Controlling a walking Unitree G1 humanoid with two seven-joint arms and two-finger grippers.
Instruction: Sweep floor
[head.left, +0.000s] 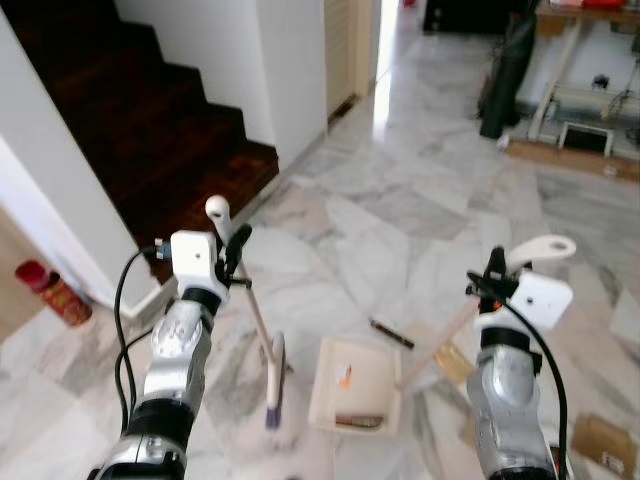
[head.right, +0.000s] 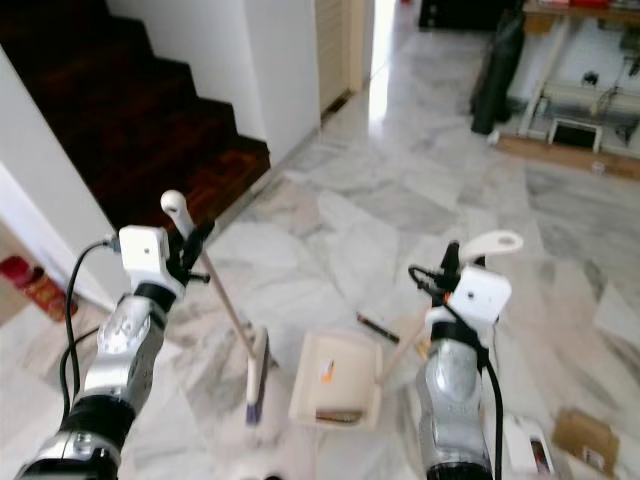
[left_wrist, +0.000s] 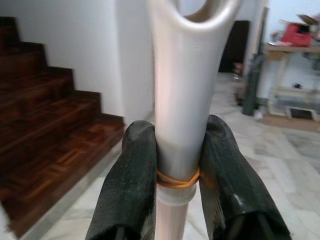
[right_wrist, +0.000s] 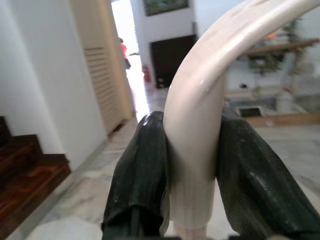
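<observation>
My left gripper (head.left: 236, 245) is shut on the white handle of a broom (head.left: 256, 310). The stick slants down to a brush head (head.left: 275, 385) resting on the marble floor. In the left wrist view both black fingers (left_wrist: 131, 185) clamp the broom handle (left_wrist: 181, 100) just above an orange rubber band. My right gripper (head.left: 494, 268) is shut on the cream handle of a dustpan (head.left: 352, 385), which lies on the floor right of the brush with small bits of litter inside. A dark stick-like piece of litter (head.left: 392, 334) lies beyond the pan. In the right wrist view the fingers (right_wrist: 142, 170) grip the curved dustpan handle (right_wrist: 197, 125).
Dark wooden stairs (head.left: 150, 130) rise at the left behind a white wall. A red can (head.left: 55, 292) stands at the far left. A cardboard piece (head.left: 603, 443) lies at the lower right. A black bag (head.left: 505, 80) and white shelving (head.left: 585, 110) stand at the far right.
</observation>
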